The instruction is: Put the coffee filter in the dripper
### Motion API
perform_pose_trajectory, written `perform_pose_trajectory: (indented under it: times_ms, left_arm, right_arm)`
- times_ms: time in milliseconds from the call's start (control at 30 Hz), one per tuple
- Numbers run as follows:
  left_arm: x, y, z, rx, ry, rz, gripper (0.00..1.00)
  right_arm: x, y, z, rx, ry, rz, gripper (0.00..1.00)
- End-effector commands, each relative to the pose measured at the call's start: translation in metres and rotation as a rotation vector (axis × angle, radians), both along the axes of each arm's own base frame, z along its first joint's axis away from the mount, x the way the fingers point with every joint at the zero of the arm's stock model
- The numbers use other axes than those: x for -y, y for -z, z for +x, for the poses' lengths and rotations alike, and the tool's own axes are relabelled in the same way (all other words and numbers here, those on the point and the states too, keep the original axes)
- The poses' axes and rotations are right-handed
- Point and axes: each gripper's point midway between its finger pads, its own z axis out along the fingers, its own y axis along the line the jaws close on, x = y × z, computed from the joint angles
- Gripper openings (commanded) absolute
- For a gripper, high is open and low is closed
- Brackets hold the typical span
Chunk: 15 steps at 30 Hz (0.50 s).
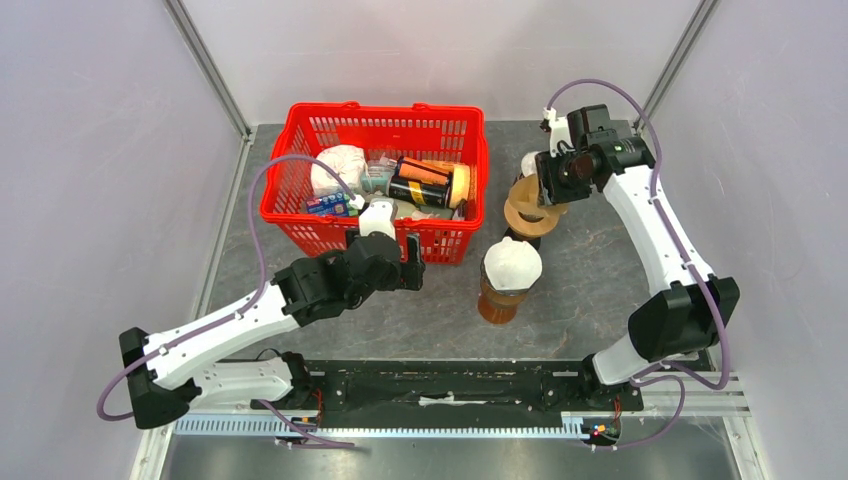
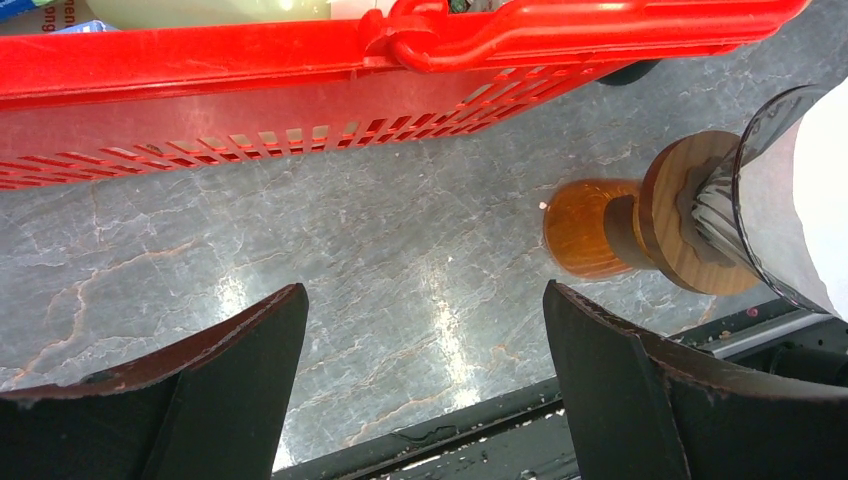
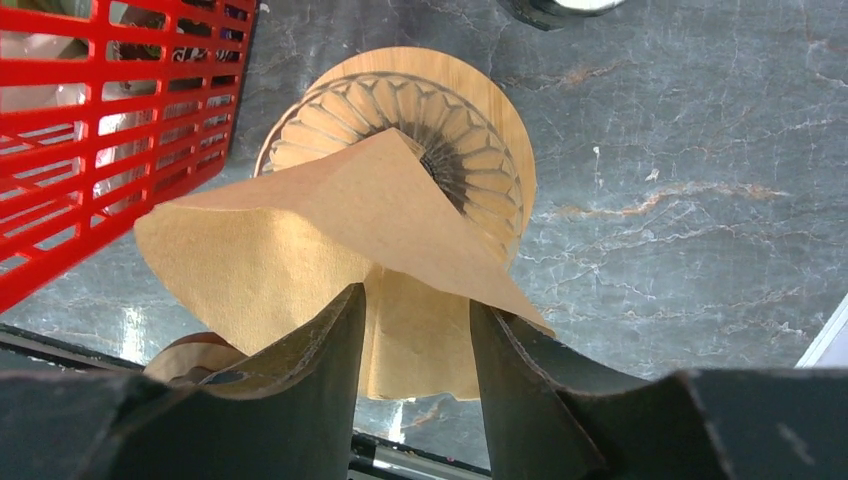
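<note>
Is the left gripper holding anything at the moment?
No, the left gripper stands wide open, with only bare table showing between its jaws.

Matt paper filter [image 3: 330, 225], seemingly glass dripper with a wooden collar [image 3: 475, 135]

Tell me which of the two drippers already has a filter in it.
The near dripper on the amber carafe: a white filter fills it. The far dripper shows bare ribs, with the brown filter held over it by the right gripper.

Robotics lab test cell: left arm [image 1: 220, 325] and right arm [image 1: 650, 225] bolted to a rail [image 1: 450, 385] on a stone-look table [image 1: 600, 290], enclosed by plain panels [image 1: 90, 150] on aluminium posts [image 1: 205, 60].
</note>
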Motion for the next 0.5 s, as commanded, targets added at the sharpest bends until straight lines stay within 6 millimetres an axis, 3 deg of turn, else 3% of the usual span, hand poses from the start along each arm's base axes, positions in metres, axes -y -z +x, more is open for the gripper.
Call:
perform_pose_trajectory:
  times_ms: [0, 167, 467]
  left_arm:
    - [0.002, -0.02, 0.009, 0.044, -0.019, -0.006, 0.94]
    - [0.002, -0.017, 0.009, 0.037, -0.022, -0.006, 0.94]
    - [-0.006, -0.017, 0.007, 0.055, -0.028, -0.001, 0.94]
  right_arm:
    - [-0.002, -0.018, 0.021, 0.062, 0.001, 0.008, 0.51]
    - [-0.006, -0.023, 0.03, 0.058, -0.011, 0.017, 0.51]
    - [-0.021, -0.003, 0.029, -0.008, -0.068, 0.017, 0.45]
